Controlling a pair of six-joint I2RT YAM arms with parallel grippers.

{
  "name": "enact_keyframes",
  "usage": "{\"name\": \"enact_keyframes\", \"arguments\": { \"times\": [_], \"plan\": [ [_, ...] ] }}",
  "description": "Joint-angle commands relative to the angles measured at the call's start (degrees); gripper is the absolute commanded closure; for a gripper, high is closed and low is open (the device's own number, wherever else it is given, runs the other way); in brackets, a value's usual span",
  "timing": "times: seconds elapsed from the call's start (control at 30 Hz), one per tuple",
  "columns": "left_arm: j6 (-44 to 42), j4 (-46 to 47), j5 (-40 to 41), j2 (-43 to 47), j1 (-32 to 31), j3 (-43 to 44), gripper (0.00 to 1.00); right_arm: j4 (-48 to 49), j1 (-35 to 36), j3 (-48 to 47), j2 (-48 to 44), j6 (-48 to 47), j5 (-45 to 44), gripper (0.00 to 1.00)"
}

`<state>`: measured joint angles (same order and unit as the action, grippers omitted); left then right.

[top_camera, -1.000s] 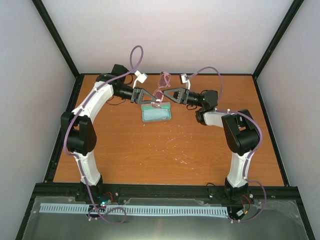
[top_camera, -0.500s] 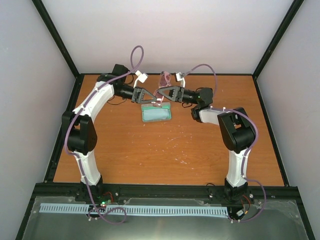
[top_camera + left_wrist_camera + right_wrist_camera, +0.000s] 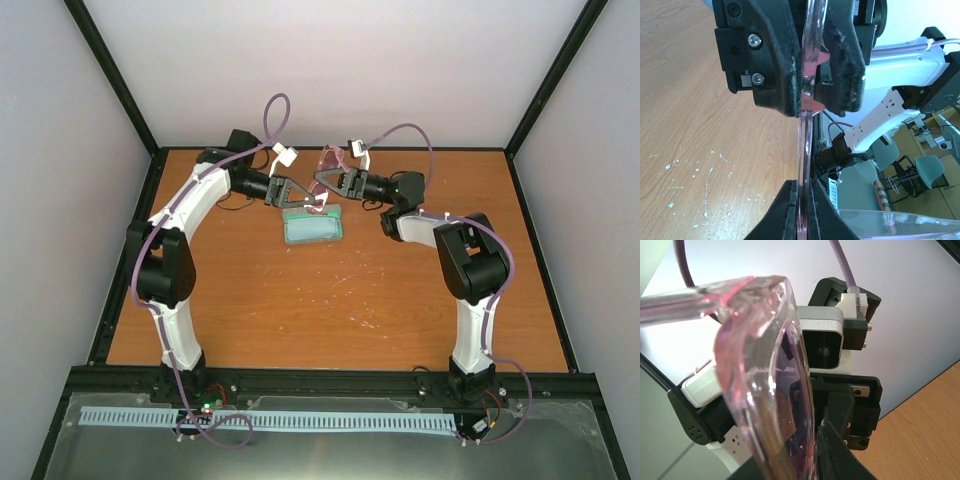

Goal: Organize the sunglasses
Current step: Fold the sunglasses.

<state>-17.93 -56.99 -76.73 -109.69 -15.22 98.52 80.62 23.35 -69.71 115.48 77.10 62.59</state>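
Sunglasses (image 3: 328, 156) hang in the air at the far middle of your desk (image 3: 300, 300), held in your left hand and off its surface.

The desk is a brown wooden board, scuffed with pale flecks near its middle, with walls on three sides. Your left arm (image 3: 185, 215) bends up the left side and reaches inward. Your right arm (image 3: 465, 265) rises on the right and doubles back to the left, so the two meet tip to tip near the far edge.

The case (image 3: 313, 228) lies flat on the desk just on the near side of that meeting point. It is open, with its teal lining facing up.

Your left hand (image 3: 312, 200) is clamped on the front frame, by a lens. In the left wrist view its two fingers (image 3: 787, 210) press together on the thin pink strip, which runs straight up from them. Your right hand (image 3: 319, 176) is closing on the frame farther along that strip. The same view shows its black fingers (image 3: 775, 60) closing on the pink plastic from either side.

From your right wrist, a pinkish lens (image 3: 775, 370) fills the near view, seen almost edge-on. The black and white body of your left hand shows behind it. In the top view the sunglasses sit just beyond the far rim of the case.
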Motion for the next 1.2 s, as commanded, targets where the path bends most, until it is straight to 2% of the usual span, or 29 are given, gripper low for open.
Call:
{"name": "enact_keyframes", "arguments": {
  "times": [0.0,0.07,0.27,0.33,0.37,0.43,0.5,0.57,0.63,0.7,0.83,0.93,0.97,1.03,1.1,1.17],
  "plan": [
    [0.2,1.1,-0.5,-0.3,-0.4,2.2,0.98,1.7,0.4,-0.8,0.7,-0.1,-0.2,0.86],
    [0.5,1.5,-0.2,-0.2,-0.4,2.3,0.99,2.2,0.3,-0.2,0.6,0.2,-0.4,0.89],
    [0.8,1.9,-0.3,-0.1,-0.4,2.1,0.99,4.1,0.4,1.2,0.7,1.6,-1.2,0.89],
    [0.9,2.1,-0.2,-0.2,-0.4,2.1,0.96,4.0,0.4,1.3,0.6,1.7,-1.4,0.95],
    [1.2,2.1,0.0,-0.2,-0.4,2.1,0.88,3.5,0.3,1.5,0.4,1.1,-1.7,0.97],
    [1.9,2.9,1.1,-0.1,-0.4,2.1,0.64,1.4,0.2,1.8,-0.4,-0.4,-1.9,0.97],
    [2.2,3.1,2.3,0.1,-0.4,2.3,0.45,-3.6,0.0,2.3,-1.9,-3.2,-1.8,0.97],
    [2.1,2.9,4.0,0.3,-0.3,2.6,0.33,-10.8,-0.6,3.2,-3.9,-7.8,-1.8,0.97],
    [1.0,1.7,6.7,0.3,-0.3,3.4,0.29,-21.5,-1.3,3.9,-6.6,-14.1,-1.5,0.97],
    [0.0,1.1,10.0,0.3,0.4,4.2,0.29,-35.1,-2.0,3.6,-9.6,-22.6,-1.8,0.97],
    [3.7,7.8,14.6,2.4,4.9,-0.9,0.29,-72.2,-2.4,-3.3,-14.0,-46.4,-5.8,0.97],
    [4.2,12.5,18.3,4.9,7.1,-5.1,0.32,-93.7,-2.5,-10.3,-13.1,-56.0,-9.5,0.97],
    [3.1,13.1,18.8,5.6,7.1,-6.0,0.38,-98.0,-2.6,-11.9,-12.6,-57.2,-10.6,0.97],
    [1.4,14.2,17.9,7.2,7.0,-8.4,0.60,-104.0,-2.9,-14.8,-11.2,-57.8,-11.7,0.97],
    [-0.8,14.7,16.4,8.4,6.5,-10.3,0.72,-109.0,-3.1,-17.9,-9.3,-57.3,-12.0,0.97],
    [-3.5,13.7,14.7,8.7,5.2,-11.3,0.77,-112.7,-3.2,-21.8,-7.1,-56.7,-12.1,0.97]
  ]
}}
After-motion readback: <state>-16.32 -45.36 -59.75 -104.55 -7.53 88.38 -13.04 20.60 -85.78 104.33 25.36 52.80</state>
